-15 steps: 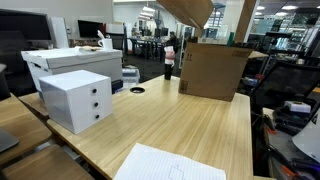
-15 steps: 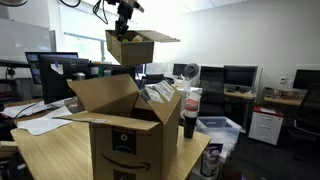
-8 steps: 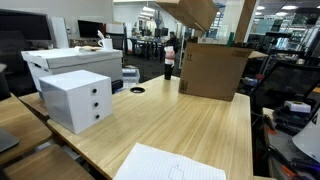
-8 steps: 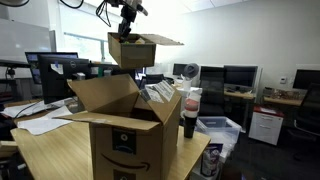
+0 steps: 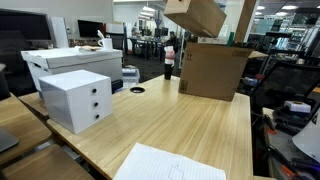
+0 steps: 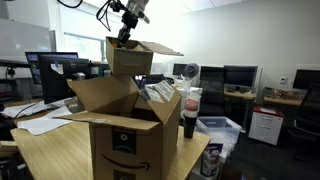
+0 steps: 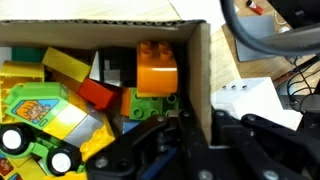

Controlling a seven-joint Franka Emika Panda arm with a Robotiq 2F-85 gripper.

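I have the small cardboard box [image 6: 130, 60] hanging tilted in the air, right above the open large cardboard box [image 6: 118, 125] on the wooden table [image 5: 175, 120]. My gripper [image 6: 123, 38] is pinched nearly closed on its side wall, one finger inside and one outside. Toy blocks fill it, with a green block [image 7: 157, 68] nearest the fingers. A white drawer unit [image 5: 77, 98] stands well apart.
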